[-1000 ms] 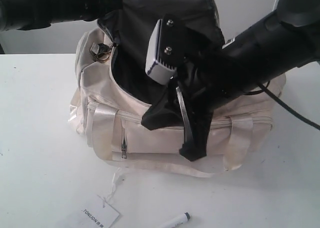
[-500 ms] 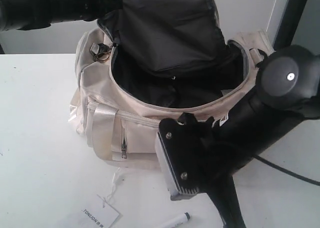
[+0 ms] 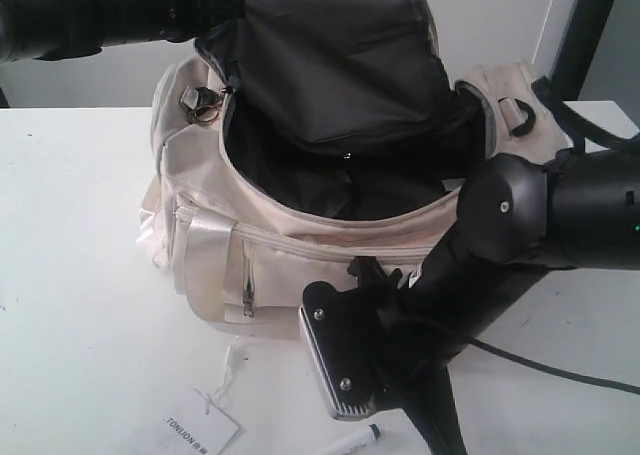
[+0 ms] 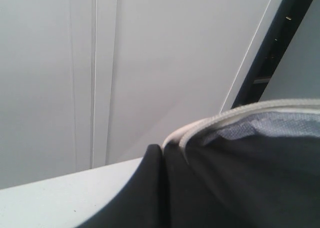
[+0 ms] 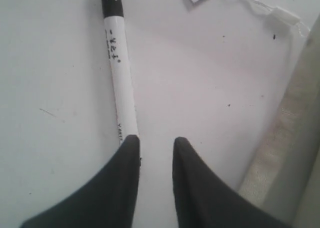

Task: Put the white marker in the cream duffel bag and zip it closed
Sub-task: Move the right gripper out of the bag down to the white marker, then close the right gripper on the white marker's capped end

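Near table (image 3: 80, 305) front edge: marker (image 5: 120, 82) lying flat, tail end just beside one fingertip of right gripper (image 5: 156, 140); jaws spread, pinching nothing. Behind, at mid-table: bag (image 3: 300, 260) unzipped, flap (image 3: 340, 65) raised. Left gripper (image 3: 190, 5) at flap, cannot tell its state.

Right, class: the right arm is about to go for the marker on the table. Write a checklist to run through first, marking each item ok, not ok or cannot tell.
1. Bag open: ok; its flap is up and the black lining shows.
2. Marker free: ok; it lies on the table, apart from the paper tag.
3. Right jaws apart: ok; nothing in the gap.
4. Marker centred in that gap: not ok; it runs in beside one jaw.
5. Left jaws gripping the flap: cannot tell; they are hidden.
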